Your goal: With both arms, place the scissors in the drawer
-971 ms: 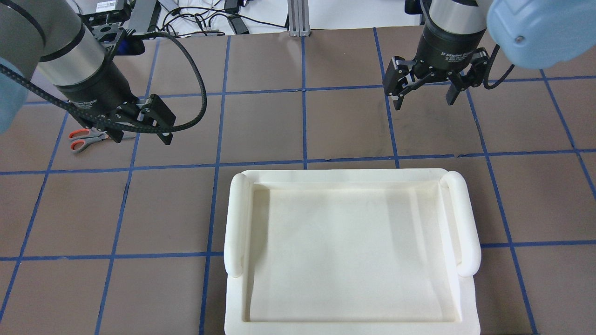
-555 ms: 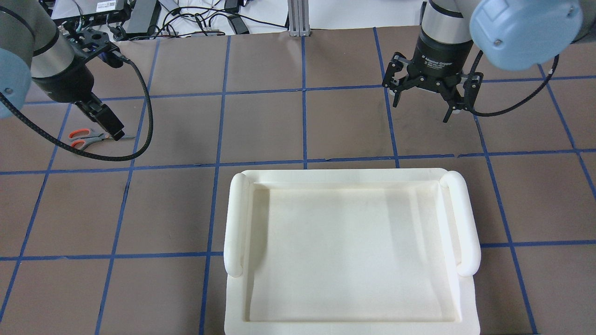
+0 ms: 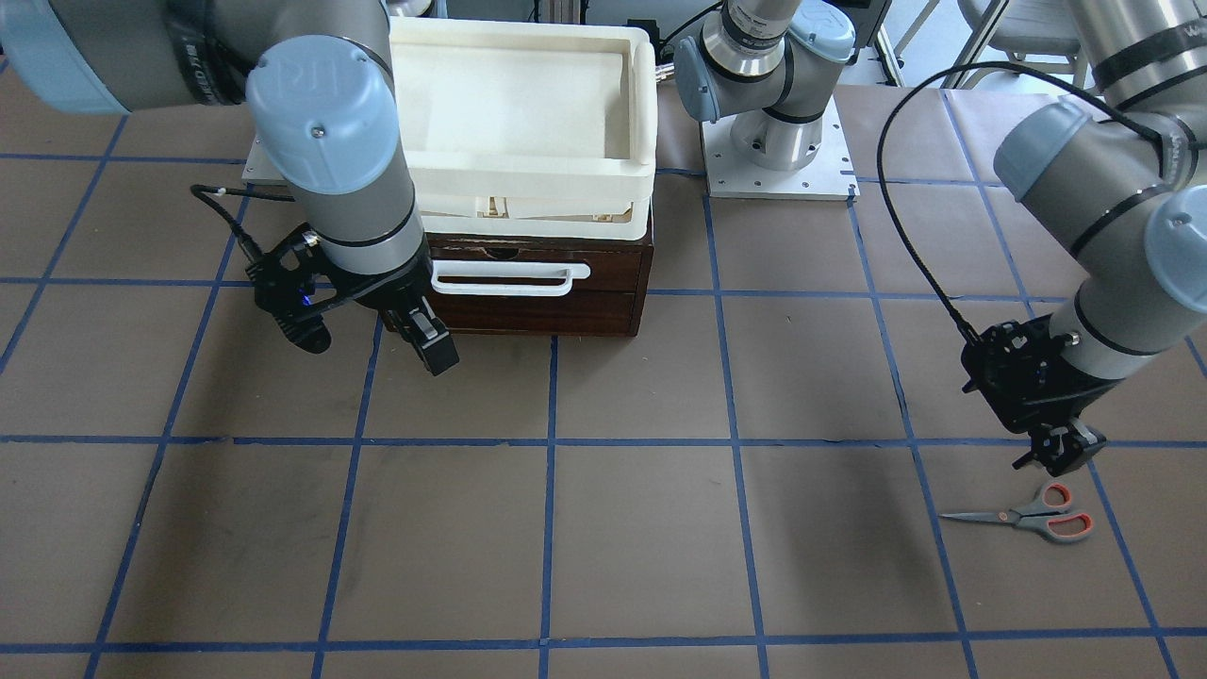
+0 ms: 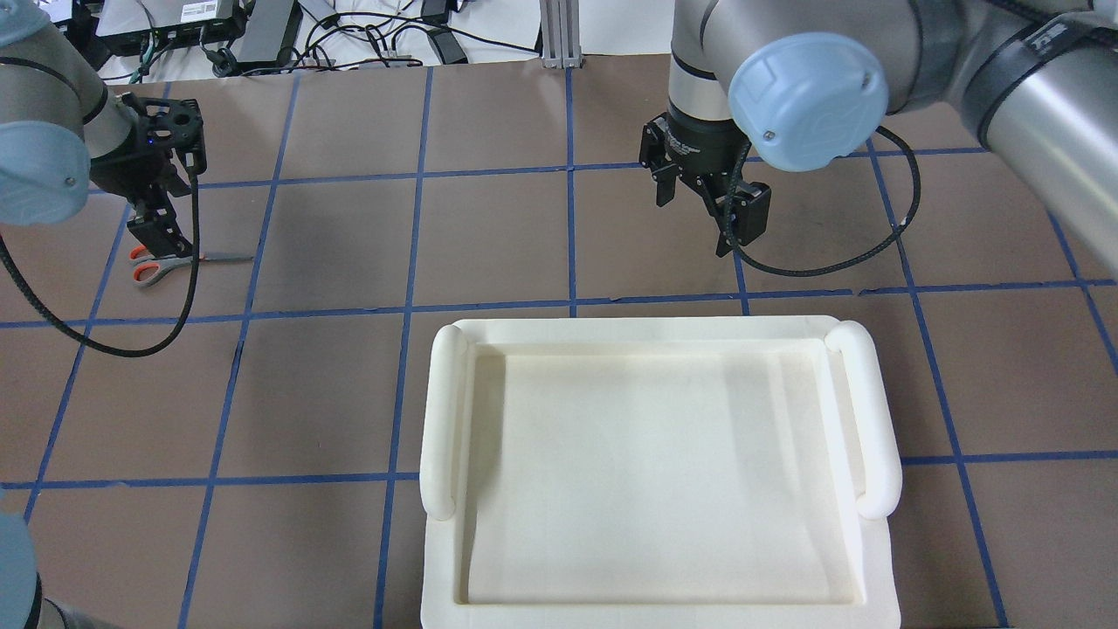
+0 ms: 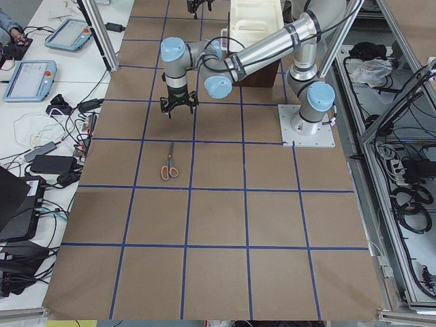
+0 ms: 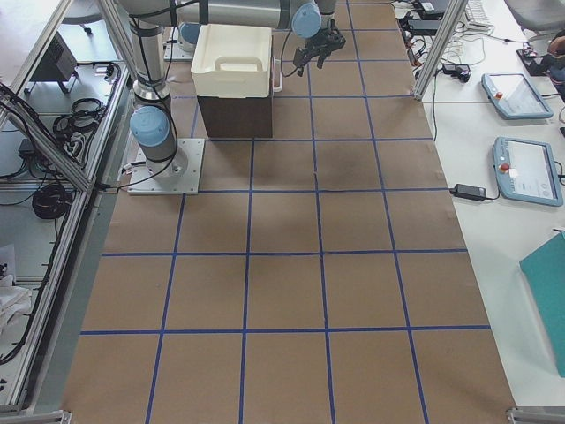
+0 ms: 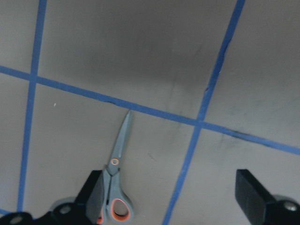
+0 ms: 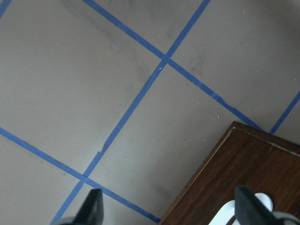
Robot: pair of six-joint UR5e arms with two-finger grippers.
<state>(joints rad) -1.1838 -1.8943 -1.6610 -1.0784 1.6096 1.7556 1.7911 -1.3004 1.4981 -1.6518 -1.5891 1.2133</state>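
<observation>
The scissors (image 4: 162,262) lie flat on the brown table at the far left, their grey and orange-red handles towards the table's end; they also show in the front view (image 3: 1033,517) and the left wrist view (image 7: 117,187). My left gripper (image 4: 155,234) hangs open well above their handles, not touching; the left wrist view shows its fingers (image 7: 96,197) wide apart. The dark-brown drawer (image 3: 537,283) is closed, its white bar handle (image 3: 509,278) facing the table's middle. My right gripper (image 3: 372,347) is open and empty in front of the drawer's corner (image 8: 243,178).
A cream-white plastic tray (image 4: 655,332) sits on top of the drawer cabinet and hides it in the overhead view. Cables trail from both wrists. Monitors and tablets lie beyond the table's ends. The brown, blue-taped table stretches wide beyond the drawer front.
My left gripper has drawn back to the left and turned, and now stands over the scissors' handles. My right gripper has moved left towards the drawer front and rotated. The scissors have not moved.
</observation>
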